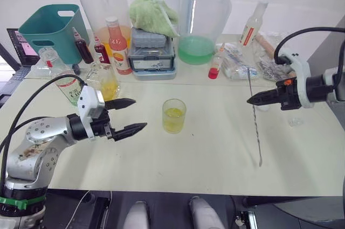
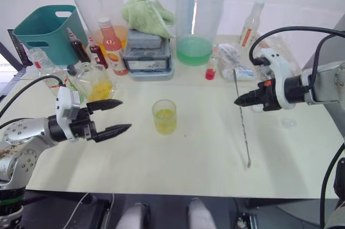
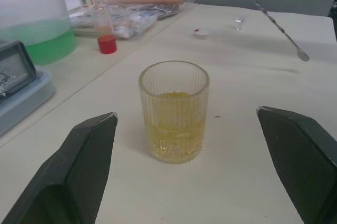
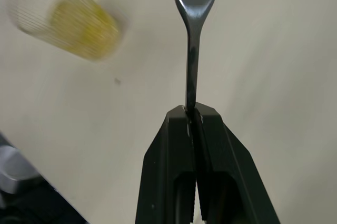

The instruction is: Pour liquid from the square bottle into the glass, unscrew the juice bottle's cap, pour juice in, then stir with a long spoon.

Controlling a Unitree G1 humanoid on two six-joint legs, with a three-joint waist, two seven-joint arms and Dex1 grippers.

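The glass, a ribbed tumbler holding some yellow liquid, stands mid-table. My left gripper is open just to its left, fingers pointing at it and apart from it; the left wrist view shows the glass between the spread fingers. My right gripper hovers to the right, shut on the long spoon, which hangs down with its bowl near the table. The square bottle stands behind the left gripper, and the juice bottle is beside it. A small white cap with a red mark lies on the table.
Along the back stand a teal bin, two big clear jugs, a pink-orange bottle, a grey box under a green cloth, a small red vial and a slim bottle.
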